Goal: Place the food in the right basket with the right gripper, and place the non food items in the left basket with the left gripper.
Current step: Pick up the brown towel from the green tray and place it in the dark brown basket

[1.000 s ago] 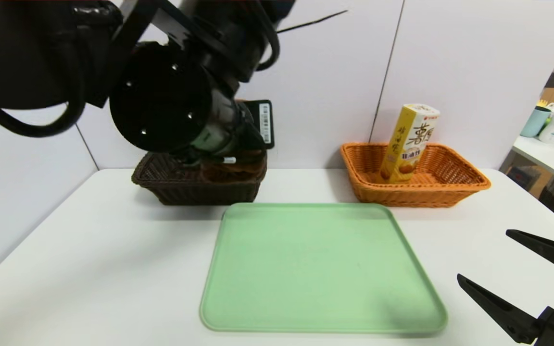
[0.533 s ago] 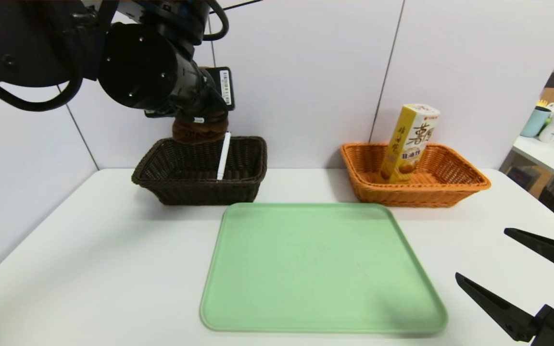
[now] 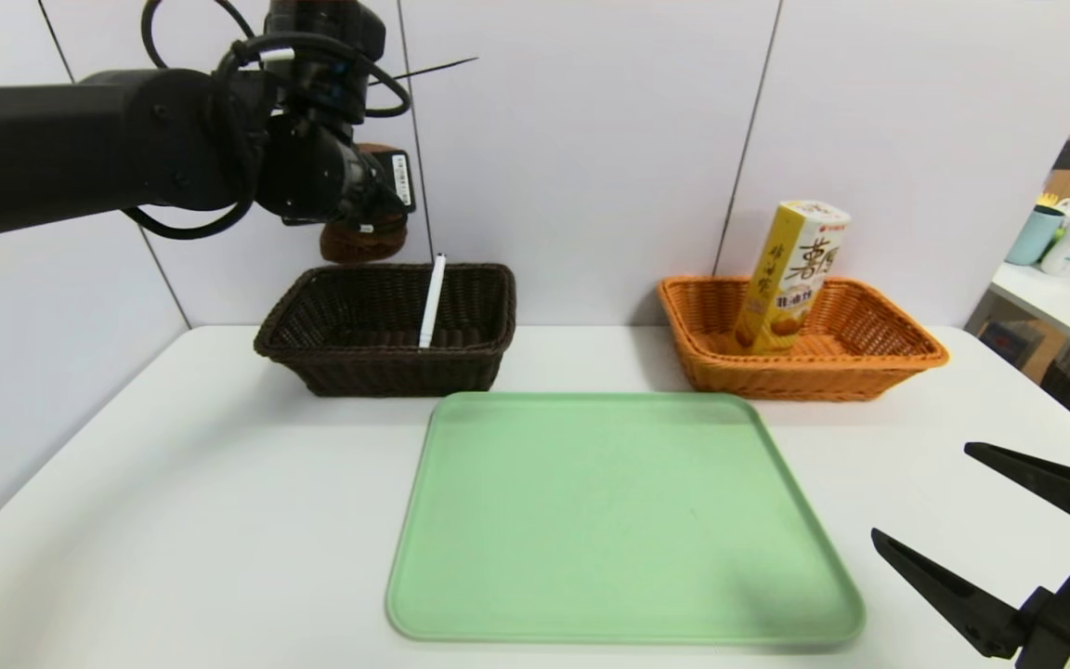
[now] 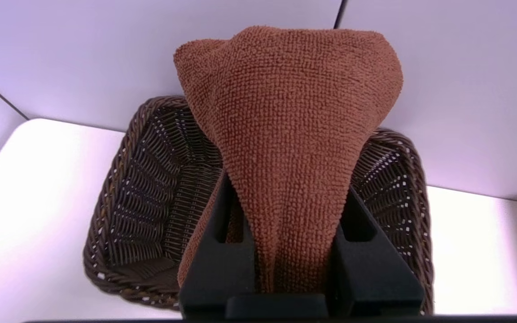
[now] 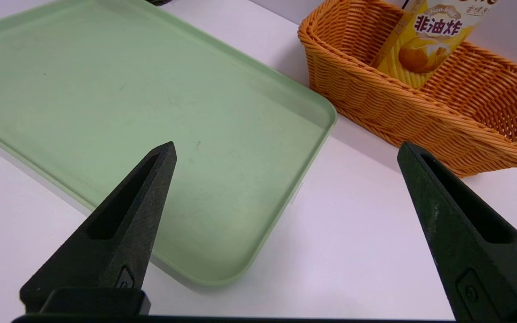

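So the table (image 3: pixel 219 520) was the biggest thing there, white, its near edge cut off by the frame. The green tray (image 3: pixel 628 520) sat in the middle of it, nothing hiding that one. Orange basket (image 3: pixel 814 379) was behind the tray over on the right side, dark basket (image 3: pixel 396 372) behind it on the left.

Left gripper (image 4: pixel 301 251) hung above the dark basket, clamped on the brown towel (image 4: pixel 290 112). From the head view its fingers were pretty much lost behind its own black arm and the towel, but the left wrist view had them pinching the cloth. The towel blocked a good chunk of the basket in that view too.

Right gripper (image 5: pixel 287 148) was idle near the tray's right near corner, jaws wide apart with nothing between them, and the head view chopped off the back of it.

The snack box (image 3: pixel 790 279) leaned in the orange basket, its bottom end tucked behind the front rim, its top cut off in the right wrist view. Smallest was the pen (image 3: pixel 433 302), propped at a tilt in the dark basket, and I couldn't make out its lower tip.
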{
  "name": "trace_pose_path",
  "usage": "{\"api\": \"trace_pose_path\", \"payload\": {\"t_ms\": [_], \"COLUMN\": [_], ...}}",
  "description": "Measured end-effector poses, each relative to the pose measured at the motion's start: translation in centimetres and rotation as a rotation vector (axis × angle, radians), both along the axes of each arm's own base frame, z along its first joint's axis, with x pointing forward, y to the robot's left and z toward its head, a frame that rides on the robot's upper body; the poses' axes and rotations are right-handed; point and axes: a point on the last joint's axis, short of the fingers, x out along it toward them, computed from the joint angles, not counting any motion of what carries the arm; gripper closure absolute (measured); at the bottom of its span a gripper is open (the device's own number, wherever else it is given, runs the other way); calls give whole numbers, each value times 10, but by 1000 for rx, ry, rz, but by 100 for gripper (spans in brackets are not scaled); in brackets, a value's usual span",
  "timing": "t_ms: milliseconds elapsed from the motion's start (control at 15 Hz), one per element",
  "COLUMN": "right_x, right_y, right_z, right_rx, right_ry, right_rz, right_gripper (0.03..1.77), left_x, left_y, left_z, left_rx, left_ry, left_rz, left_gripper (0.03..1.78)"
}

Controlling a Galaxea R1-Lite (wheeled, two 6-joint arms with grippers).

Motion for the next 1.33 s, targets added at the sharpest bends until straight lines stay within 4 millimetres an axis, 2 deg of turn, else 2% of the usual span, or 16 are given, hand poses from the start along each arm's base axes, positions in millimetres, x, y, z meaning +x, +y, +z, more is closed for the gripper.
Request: {"api": "trace_pose_path", "payload": {"t_ms": [667, 1000, 1333], "right_x": [2, 2, 2], "right_y": [1, 1, 1], "right_z": [0, -1, -1], "right_rx": [-5, -7, -8], "right_ry": [6, 6, 7], "right_rz": [-1, -1, 1], "right_gripper": [10, 10, 10], "left_x": [59, 67, 68], "left_y": [22, 23, 22], "left_z": [-67, -96, -104], "left_rx": [-37, -19, -12], "left_ry": [128, 185, 209], "left_rz": [9, 14, 14], "left_gripper": [139, 139, 139]}}
